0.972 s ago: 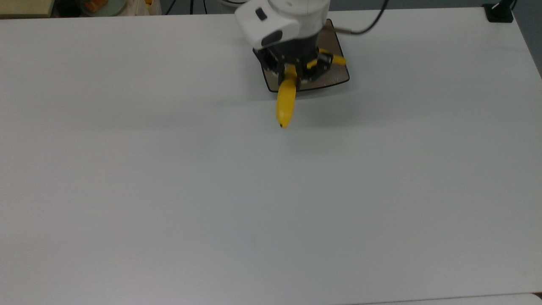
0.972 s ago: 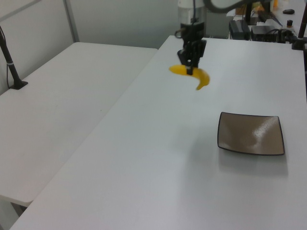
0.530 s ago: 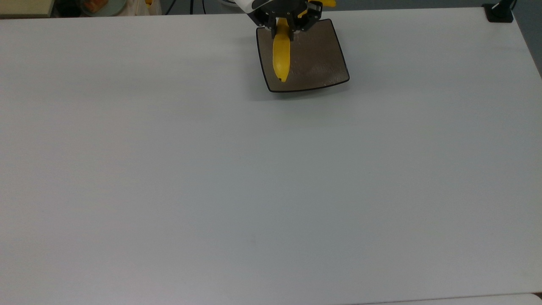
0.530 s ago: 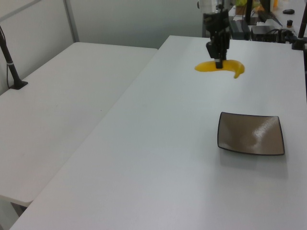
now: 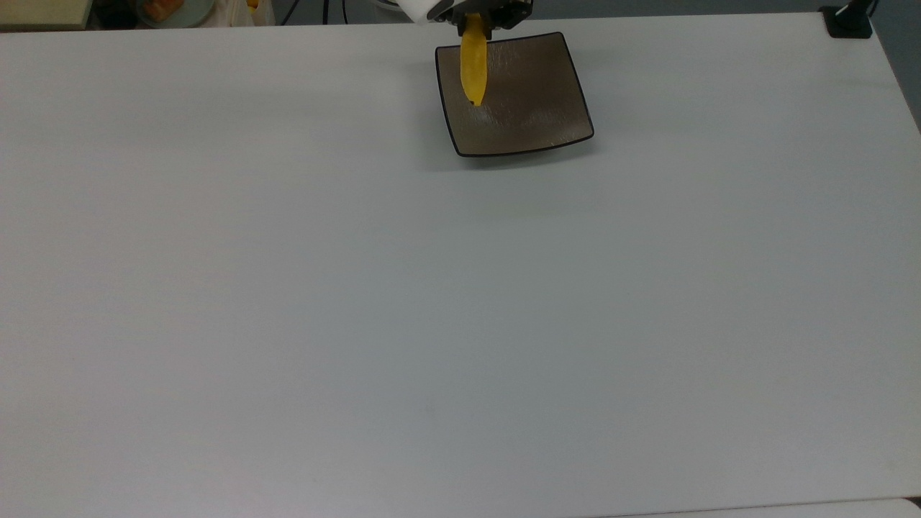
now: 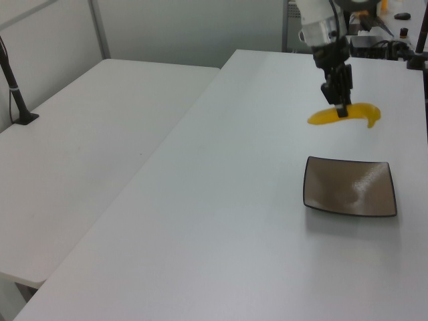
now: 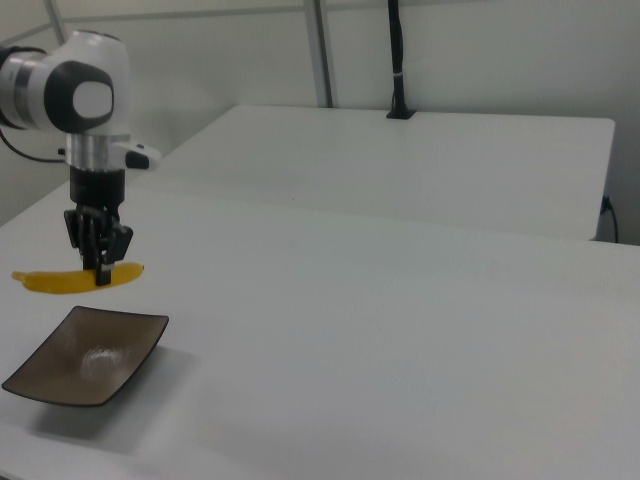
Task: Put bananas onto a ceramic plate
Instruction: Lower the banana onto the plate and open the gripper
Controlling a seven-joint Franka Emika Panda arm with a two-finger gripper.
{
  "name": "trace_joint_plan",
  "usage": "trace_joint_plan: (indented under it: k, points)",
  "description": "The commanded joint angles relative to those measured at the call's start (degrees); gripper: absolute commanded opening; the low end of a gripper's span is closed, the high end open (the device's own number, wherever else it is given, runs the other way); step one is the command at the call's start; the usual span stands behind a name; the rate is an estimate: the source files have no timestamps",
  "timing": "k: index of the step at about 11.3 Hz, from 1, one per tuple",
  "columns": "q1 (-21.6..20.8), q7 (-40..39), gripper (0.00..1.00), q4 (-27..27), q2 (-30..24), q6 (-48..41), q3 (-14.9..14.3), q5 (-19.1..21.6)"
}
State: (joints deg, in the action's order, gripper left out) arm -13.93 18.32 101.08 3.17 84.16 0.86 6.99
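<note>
The claw (image 6: pixel 342 110) is clamped on the banana (image 6: pixel 344 115), carrying it level in the air, clear of the white counter (image 6: pixel 221 200). In the left view it hangs at twelve o'clock from the ceramic plate (image 6: pixel 349 187).

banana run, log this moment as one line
phase: carry | claw: shut on banana, held level in the air | plate: bare on table | contact: banana not touching plate | release: not yet

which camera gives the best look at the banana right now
The left view: the banana shows full length, held in the gripper above the ceramic plate. The right view also shows it lengthwise; the top view foreshortens it.
</note>
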Motion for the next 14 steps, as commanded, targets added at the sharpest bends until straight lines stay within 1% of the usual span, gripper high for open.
trace_joint_plan:
  k: [1, 4, 6, 9, 10, 11, 13, 14]
  points:
    - [-0.13, -1.09, 0.0, 8.93, -3.26, 5.39, 0.37, 1.18]
    - [0.22, -0.04, 0.0, 16.49, -4.84, 13.71, 2.39, 0.57]
    - [0.22, 2.06, 0.0, 18.26, -4.84, 16.9, 2.65, 0.31]
    - [0.22, 6.19, 0.0, 20.11, -4.93, 21.82, 4.06, 0.13]
    - [0.31, 8.38, 0.0, 21.33, -4.93, 23.75, 5.11, -0.13]
    - [0.4, 10.14, 0.0, 22.57, -4.93, 25.16, 6.51, -1.27]
    - [0.31, 13.93, 0.0, 23.89, -4.85, 27.63, 7.4, -2.24]
    - [0.31, 14.03, 0.0, 24.33, -4.67, 27.72, 7.57, -2.42]
